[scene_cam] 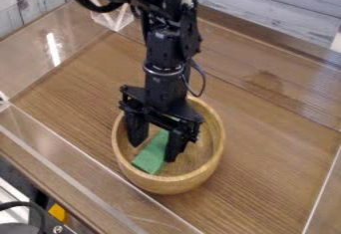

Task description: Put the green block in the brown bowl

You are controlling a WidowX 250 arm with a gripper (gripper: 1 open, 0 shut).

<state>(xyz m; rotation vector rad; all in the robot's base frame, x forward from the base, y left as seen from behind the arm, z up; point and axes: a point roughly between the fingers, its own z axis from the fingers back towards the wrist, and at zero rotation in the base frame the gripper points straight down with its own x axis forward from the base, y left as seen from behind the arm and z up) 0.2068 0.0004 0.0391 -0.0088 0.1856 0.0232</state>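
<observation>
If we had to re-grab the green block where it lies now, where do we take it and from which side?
Come from above, into the brown bowl, whose rim blocks side approaches. Grip the green block across its narrow width, near the middle. It is a flat bar lying tilted inside the bowl, so pinching the long sides likely works best. The end effector already stands open above it.

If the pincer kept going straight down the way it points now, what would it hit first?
Most likely the flat bright green block, lying just below the open pincer inside the round light-brown wooden bowl. Beneath it is the bowl's floor. Depth is hard to judge from this single view.
</observation>
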